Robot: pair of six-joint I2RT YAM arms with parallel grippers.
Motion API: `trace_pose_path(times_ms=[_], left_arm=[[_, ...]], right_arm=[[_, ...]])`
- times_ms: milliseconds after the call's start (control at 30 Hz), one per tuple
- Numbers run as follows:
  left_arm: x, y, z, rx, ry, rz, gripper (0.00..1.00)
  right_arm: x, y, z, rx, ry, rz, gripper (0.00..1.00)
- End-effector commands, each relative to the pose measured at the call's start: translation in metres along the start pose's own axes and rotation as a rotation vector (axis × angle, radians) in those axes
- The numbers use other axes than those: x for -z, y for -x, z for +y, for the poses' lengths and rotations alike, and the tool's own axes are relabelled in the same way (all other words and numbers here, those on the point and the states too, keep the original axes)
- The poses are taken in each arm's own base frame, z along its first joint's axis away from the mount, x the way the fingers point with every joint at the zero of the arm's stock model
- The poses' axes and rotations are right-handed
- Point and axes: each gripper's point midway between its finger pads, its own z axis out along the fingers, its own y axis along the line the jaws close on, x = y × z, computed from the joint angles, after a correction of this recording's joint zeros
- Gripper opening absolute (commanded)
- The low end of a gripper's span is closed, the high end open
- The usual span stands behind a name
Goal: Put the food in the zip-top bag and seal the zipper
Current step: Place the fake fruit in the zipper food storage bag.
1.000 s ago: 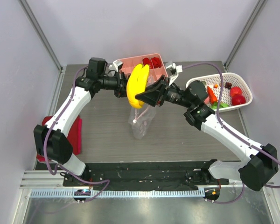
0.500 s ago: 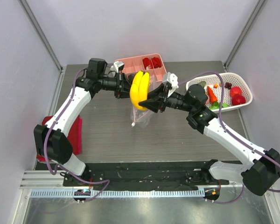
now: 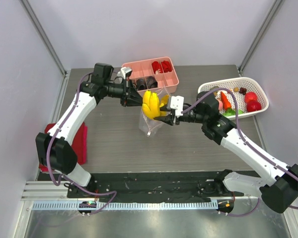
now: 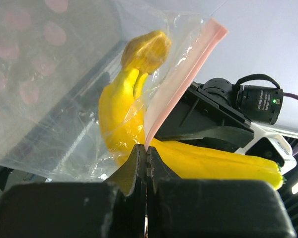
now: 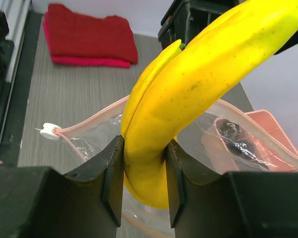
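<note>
At table [image 3: 104,144] center, right gripper [image 3: 164,109] clamps banana [image 3: 152,102] partway inside bag [image 3: 150,125] mouth; left gripper [image 3: 137,99], 10 o'clock of bag, pinches zipper [image 4: 185,73].

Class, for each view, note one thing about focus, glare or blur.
Top external: even light, glare on the metal rail at the near edge. Left wrist: the bag hazes what lies behind it; the left gripper is dark and soft up close. Right wrist: banana sharp, small glints on the bag's plastic.
</note>
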Motion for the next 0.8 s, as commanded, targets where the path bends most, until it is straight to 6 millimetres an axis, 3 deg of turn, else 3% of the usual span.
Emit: trace_pose_path(times_ms=[0, 33, 133, 233, 400, 500, 633, 767], left_arm=[[0.011, -0.018, -0.021, -0.032, -0.044, 0.053, 0.0], [0.011, -0.019, -0.02, -0.03, -0.042, 0.053, 0.0], [0.011, -0.018, -0.018, -0.028, -0.04, 0.057, 0.0], [0.01, -0.018, -0.017, -0.027, -0.038, 0.056, 0.0], [0.009, -0.016, -0.016, -0.02, -0.042, 0.062, 0.0], [0.009, -0.016, -0.018, -0.021, -0.048, 0.064, 0.0], [0.009, -0.016, -0.019, -0.024, -0.053, 0.068, 0.0], [0.01, -0.018, -0.018, -0.046, -0.046, 0.056, 0.0]], right_arm=[[0.013, 0.018, -0.013, 0.204, -0.026, 0.024, 0.42], [0.013, 0.02, -0.014, 0.229, -0.023, 0.026, 0.58], [0.015, 0.023, -0.012, 0.215, -0.017, 0.029, 0.83], [0.018, 0.033, -0.007, 0.201, -0.006, 0.003, 0.9], [0.023, 0.045, -0.001, 0.174, -0.002, -0.021, 0.91], [0.026, 0.042, 0.01, 0.191, 0.05, -0.008, 0.89], [0.032, 0.024, 0.032, 0.227, 0.152, 0.036, 0.84], [0.03, 0.011, 0.022, 0.231, 0.125, 0.103, 0.79]])
